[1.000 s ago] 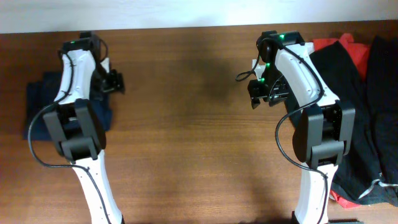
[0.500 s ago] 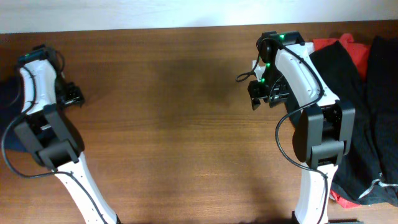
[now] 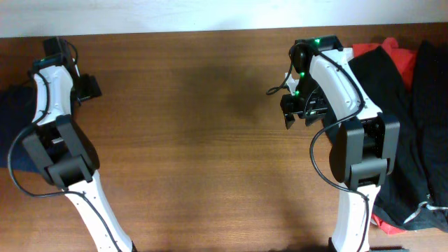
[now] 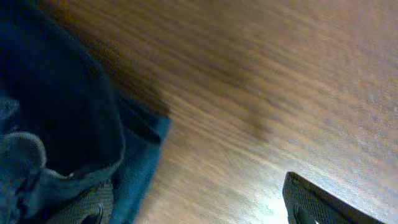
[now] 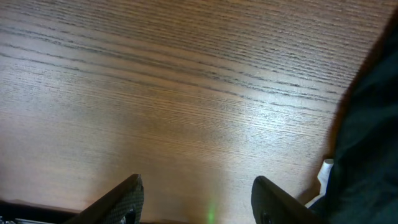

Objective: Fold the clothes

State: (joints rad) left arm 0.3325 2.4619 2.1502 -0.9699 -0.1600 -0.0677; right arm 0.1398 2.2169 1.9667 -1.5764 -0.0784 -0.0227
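The dark navy shorts (image 3: 10, 112) lie folded at the table's far left edge, partly hidden under my left arm. In the left wrist view they (image 4: 62, 112) fill the left side, with one fingertip over their edge. My left gripper (image 3: 89, 87) (image 4: 199, 208) is open and empty, just right of the shorts above bare wood. My right gripper (image 3: 294, 112) (image 5: 202, 202) is open and empty over bare wood, just left of the clothes pile. A black garment (image 3: 392, 91) (image 5: 373, 137) lies beside it.
The pile at the right holds black cloth, a red garment (image 3: 378, 50) and a white tag (image 5: 326, 174). The wooden table (image 3: 203, 140) spans the middle. A pale wall edge runs along the back.
My left arm has swung left, and the navy shorts have shifted with it to the table's left edge. The left gripper then moved slightly back and right. The right arm has barely moved.
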